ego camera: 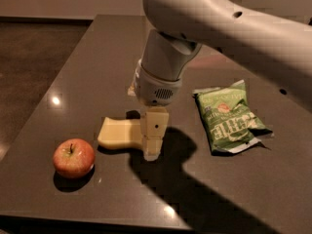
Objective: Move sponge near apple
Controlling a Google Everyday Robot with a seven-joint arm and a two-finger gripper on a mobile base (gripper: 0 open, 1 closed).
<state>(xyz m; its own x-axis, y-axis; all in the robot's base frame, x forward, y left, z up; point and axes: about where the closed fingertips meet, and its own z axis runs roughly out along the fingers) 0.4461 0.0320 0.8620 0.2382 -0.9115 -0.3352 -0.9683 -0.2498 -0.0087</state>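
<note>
Nearest, at the near left of the table point(97, 57), sits the apple point(73, 158); just beyond and right lies the sponge point(117, 133), long axis left-right, its right end meeting the lowered end effector point(152, 149), gripper open and empty, apple to its near left.

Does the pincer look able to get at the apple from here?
Probably yes: the pincer is down at the sponge's end away from the apple; only the sponge lies between them, and the bag is on the other side.
</note>
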